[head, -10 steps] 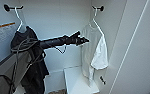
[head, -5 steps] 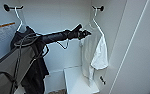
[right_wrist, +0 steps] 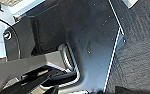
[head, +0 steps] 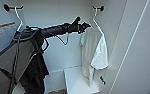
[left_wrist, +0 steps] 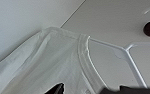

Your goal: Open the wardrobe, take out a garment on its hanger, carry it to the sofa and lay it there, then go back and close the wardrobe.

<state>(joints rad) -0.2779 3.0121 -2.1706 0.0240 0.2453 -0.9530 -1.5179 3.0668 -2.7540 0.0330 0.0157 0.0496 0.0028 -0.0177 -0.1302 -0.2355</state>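
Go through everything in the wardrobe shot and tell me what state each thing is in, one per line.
wardrobe: open, inside visible.
white T-shirt: hanging on its hanger, bunched, one side drooping.
white hanger: hooked on the right black peg.
black garment: hanging at the left.
second white hanger: hooked on the left peg.
left gripper: raised at the T-shirt's collar; grip not discernible.

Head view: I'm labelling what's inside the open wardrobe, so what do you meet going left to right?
Hanger on its dark peg → black garment → left gripper → white T-shirt on its white hanger → wardrobe door.
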